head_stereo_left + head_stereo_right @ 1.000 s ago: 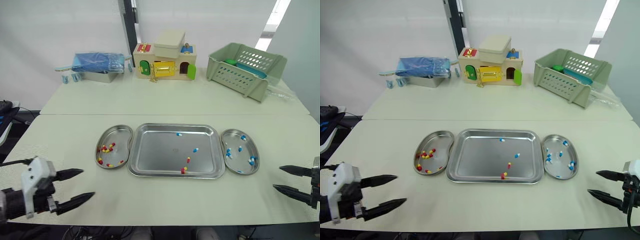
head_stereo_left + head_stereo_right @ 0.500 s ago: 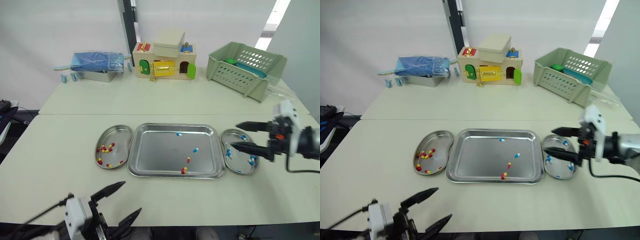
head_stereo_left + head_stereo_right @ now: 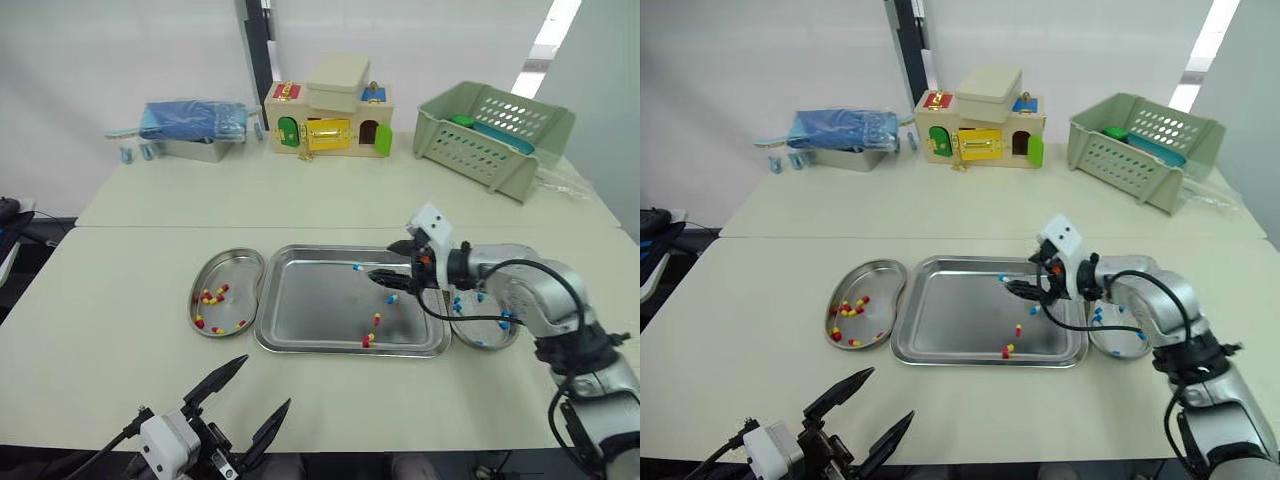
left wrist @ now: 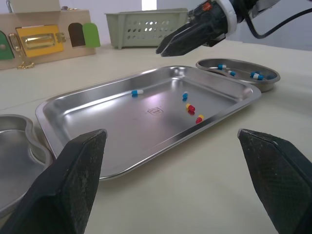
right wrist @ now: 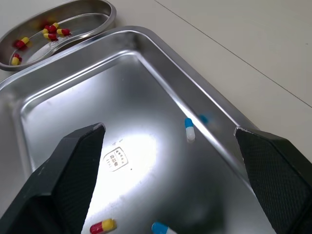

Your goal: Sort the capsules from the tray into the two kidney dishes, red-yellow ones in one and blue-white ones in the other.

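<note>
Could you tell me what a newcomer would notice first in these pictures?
The right gripper, open, hangs over the rectangular steel tray in the middle of the white table, near a blue-white capsule. The steel left kidney dish holds red-yellow capsules, the right kidney dish blue-white capsules. The left gripper hovers open at the table's near edge.

Right end effector (image 3: 380,261) outstretched, agape.

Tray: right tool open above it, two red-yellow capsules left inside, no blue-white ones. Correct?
Wrong on one count: the tray also holds two blue-white capsules, plain in the left wrist view. The rest stands: right tool open above it, two red-yellow capsules inside.
</note>
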